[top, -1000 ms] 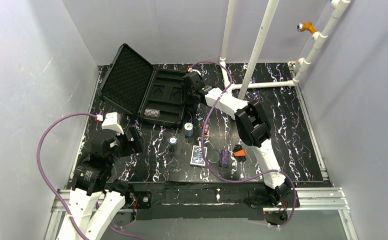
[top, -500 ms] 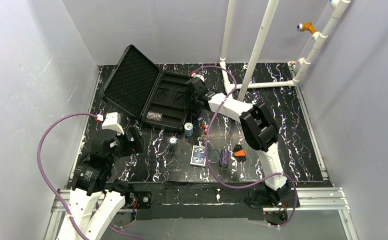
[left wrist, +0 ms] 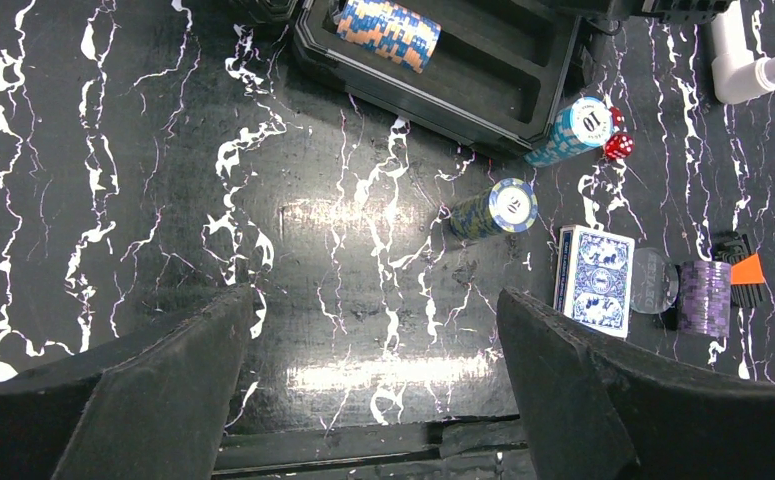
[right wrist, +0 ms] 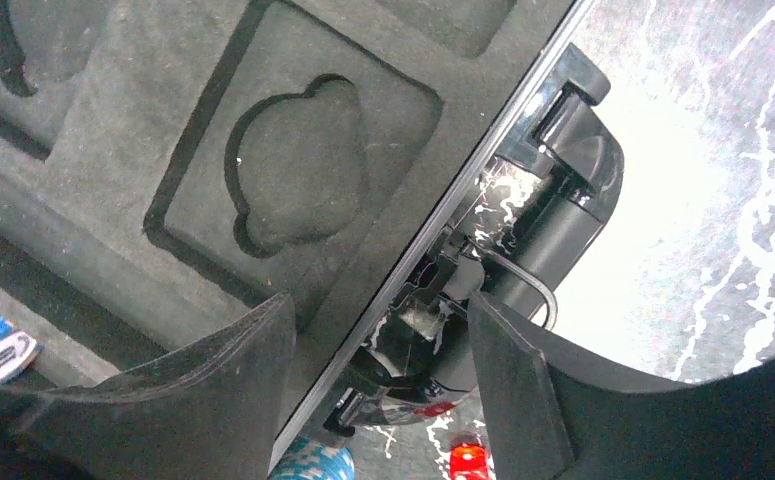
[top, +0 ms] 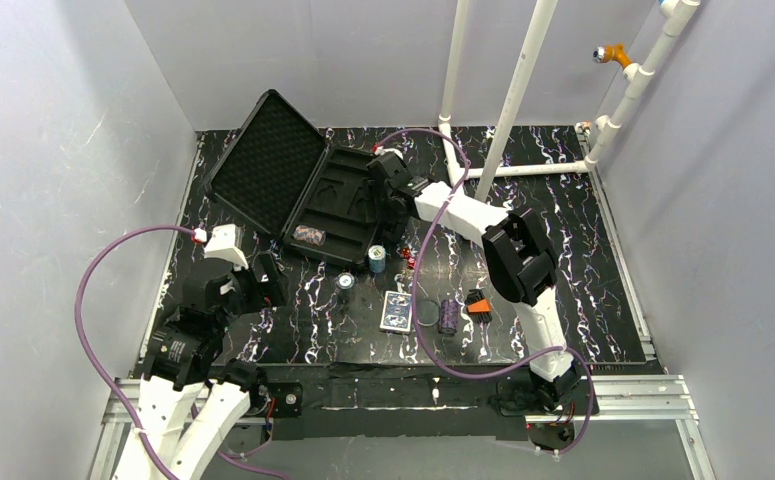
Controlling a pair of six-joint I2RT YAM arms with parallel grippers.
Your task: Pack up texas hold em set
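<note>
The black case lies open at the back left. One chip roll rests in its moulded tray. My right gripper stands open astride the tray's right rim, and the case handle shows between its jaws. On the table in front are a teal roll, a dark roll, the blue-backed card deck, a round disc and a purple roll. My left gripper hangs open over bare table at the near left.
Red dice lie beside the teal roll. A small orange-and-black object sits right of the purple roll. White pipes rise from the back of the table, one running along it. Grey walls close in both sides.
The case has slid right and toward the front and turned a little, with the right gripper at its rim. The right jaws have widened. The left arm has not moved.
</note>
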